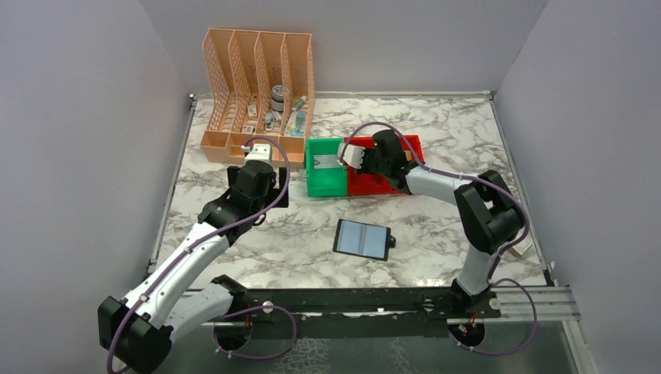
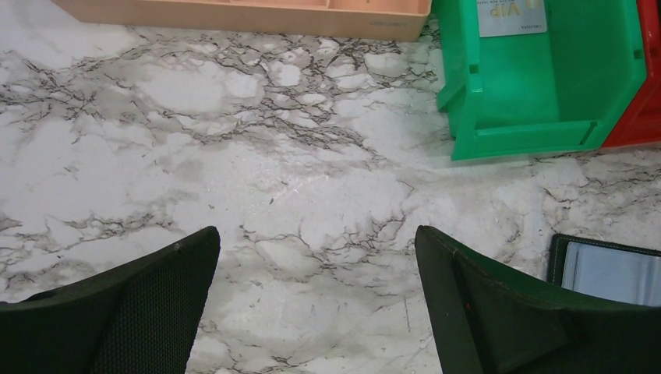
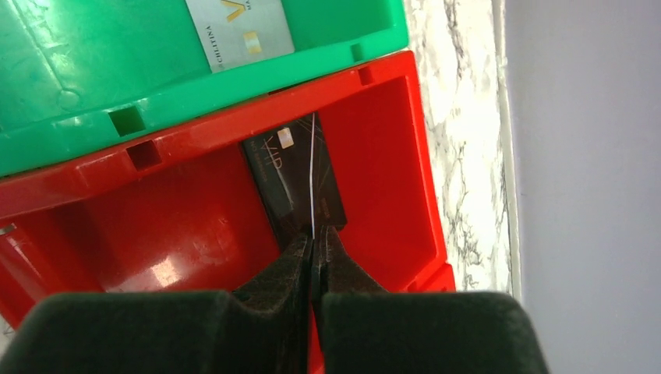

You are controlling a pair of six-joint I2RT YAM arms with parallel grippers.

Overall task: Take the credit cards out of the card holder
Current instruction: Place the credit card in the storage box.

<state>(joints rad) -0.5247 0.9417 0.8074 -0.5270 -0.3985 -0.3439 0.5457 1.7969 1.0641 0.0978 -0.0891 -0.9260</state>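
Reaching into a red bin (image 3: 187,226), my right gripper (image 3: 314,240) pinched a dark credit card (image 3: 290,167); my left gripper (image 2: 316,243) stood spread wide.

You have three bins: one green bin (image 1: 326,187) and two red bins (image 1: 374,185). You can count three credit cards, one pale card (image 3: 238,31) in the green, one dark card (image 3: 284,179) in a red bin and one held in the right gripper. There is one card holder (image 1: 362,238) and one peach organizer (image 1: 218,86) with four slots; its small contents are too tiny to count.
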